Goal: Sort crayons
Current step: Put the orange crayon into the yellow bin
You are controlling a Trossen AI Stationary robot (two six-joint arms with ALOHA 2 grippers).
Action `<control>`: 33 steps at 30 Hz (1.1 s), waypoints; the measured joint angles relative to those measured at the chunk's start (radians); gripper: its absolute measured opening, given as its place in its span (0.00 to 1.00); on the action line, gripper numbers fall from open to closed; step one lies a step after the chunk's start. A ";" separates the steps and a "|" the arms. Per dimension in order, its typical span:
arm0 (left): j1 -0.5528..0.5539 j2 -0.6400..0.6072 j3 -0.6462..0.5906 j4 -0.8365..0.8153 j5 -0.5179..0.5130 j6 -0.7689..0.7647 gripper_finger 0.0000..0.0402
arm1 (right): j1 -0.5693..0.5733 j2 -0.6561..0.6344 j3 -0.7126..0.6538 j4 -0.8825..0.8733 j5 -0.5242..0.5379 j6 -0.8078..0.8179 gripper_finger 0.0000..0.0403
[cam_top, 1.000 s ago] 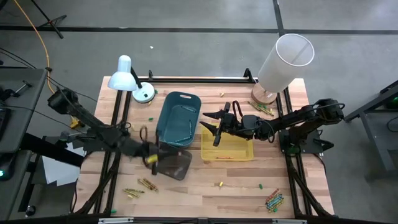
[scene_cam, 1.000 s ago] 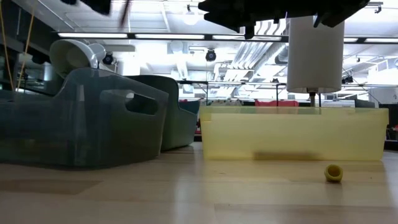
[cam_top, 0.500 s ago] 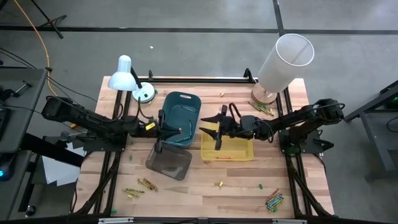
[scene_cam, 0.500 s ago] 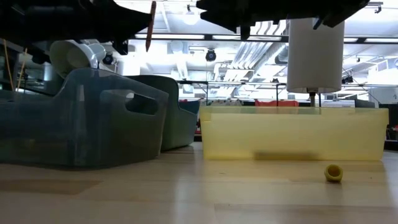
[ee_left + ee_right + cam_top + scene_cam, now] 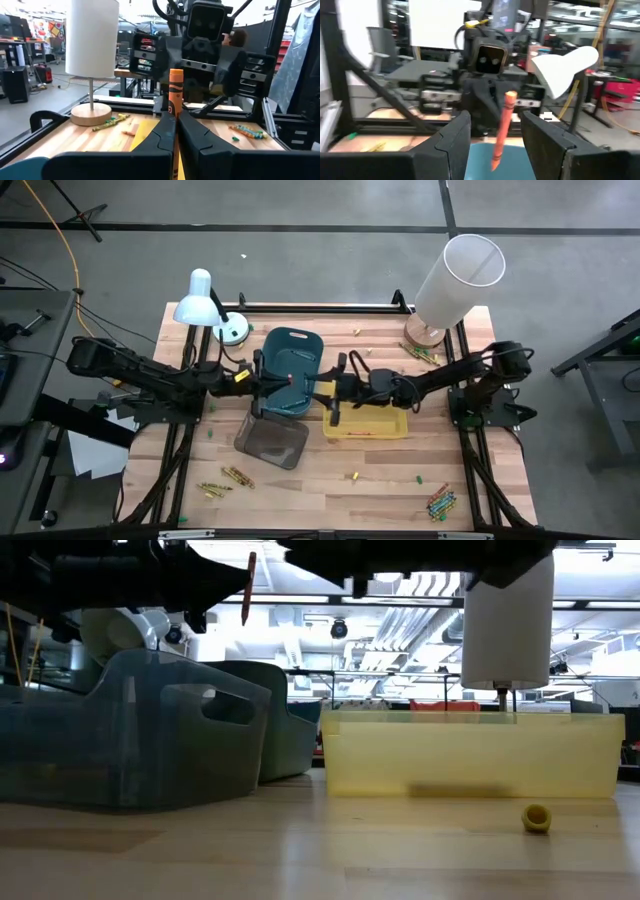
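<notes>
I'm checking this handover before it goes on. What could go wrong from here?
The left gripper pinches the orange crayon only near its middle, so it may tilt or slip. The right gripper, open, faces it over the teal bin; a misaligned close could knock the crayon loose into that bin instead of gripping it.

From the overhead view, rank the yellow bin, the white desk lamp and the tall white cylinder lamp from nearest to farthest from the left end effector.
Left end effector is over the teal bin.
1. Yellow bin, just to its right.
2. Desk lamp, back left.
3. Cylinder lamp, back right corner.
</notes>
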 joint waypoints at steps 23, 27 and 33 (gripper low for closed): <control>-0.002 0.113 0.005 0.132 0.041 0.000 0.00 | -0.031 0.112 0.188 -0.194 -0.044 0.120 0.33; -0.002 0.112 0.005 0.132 0.041 0.001 0.00 | -0.031 0.112 0.188 -0.194 -0.041 0.124 0.22; -0.002 0.112 0.004 0.131 0.039 0.003 0.00 | -0.031 0.110 0.188 -0.193 -0.040 0.124 0.08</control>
